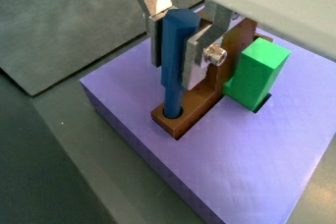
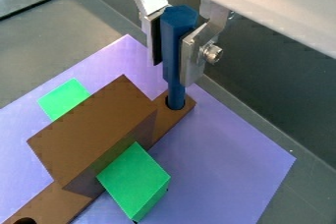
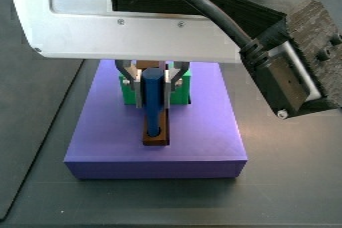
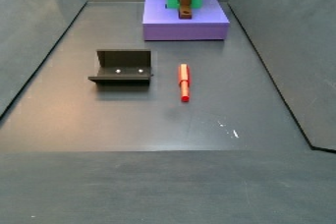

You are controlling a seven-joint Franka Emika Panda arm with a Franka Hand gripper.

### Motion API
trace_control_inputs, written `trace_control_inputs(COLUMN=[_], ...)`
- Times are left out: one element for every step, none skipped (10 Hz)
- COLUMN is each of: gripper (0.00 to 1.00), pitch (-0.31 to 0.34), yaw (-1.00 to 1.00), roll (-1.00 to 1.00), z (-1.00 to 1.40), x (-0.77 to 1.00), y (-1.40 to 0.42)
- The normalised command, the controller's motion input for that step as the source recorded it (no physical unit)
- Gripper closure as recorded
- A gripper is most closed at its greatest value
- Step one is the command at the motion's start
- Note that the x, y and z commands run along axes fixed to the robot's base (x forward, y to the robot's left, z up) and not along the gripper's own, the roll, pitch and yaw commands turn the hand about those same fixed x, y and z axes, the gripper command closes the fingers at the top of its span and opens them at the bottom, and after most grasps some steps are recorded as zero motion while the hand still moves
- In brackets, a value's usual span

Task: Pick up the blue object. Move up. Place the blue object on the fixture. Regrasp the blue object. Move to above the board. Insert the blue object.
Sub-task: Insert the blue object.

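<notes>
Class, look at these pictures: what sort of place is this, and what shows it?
Probably a robot test cell for peg insertion: a bare grey floor with sloped walls, a fixture, and an end effector holding a blue peg in the brown bar's hole.

We see a red peg (image 4: 184, 83) lying flat on the grey floor (image 4: 157, 120), pointing roughly away from the camera, well apart from everything else

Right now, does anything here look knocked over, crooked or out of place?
Only two things: a red peg and a black angle bracket lie on the floor beside the fixture. The gripper, above the board, holds the blue object upright, with its lower end in the brown bar's hole.
</notes>
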Motion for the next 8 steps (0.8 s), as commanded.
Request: trace_control_inputs(gripper=[1.0, 1.0, 1.0, 1.0, 1.0, 1.0, 1.0, 1.0], pitch=[0.0, 0.0, 0.0, 0.0, 0.0, 0.0, 0.026, 0.0], yaw=[0.04, 0.03, 0.06, 0.07, 0.05, 0.03, 0.06, 0.07], roll=[-0.05, -0.02, 0.0, 0.07, 0.14, 0.18, 0.19, 0.17], z=[-0.2, -0.21, -0.23, -0.28, -0.27, -0.17, -0.03, -0.17], x=[0.33, 0.25, 0.09, 0.0, -0.09, -0.12, -0.06, -0.03], y=[-0.07, -0.01, 0.0, 0.0, 0.0, 0.02, 0.0, -0.01])
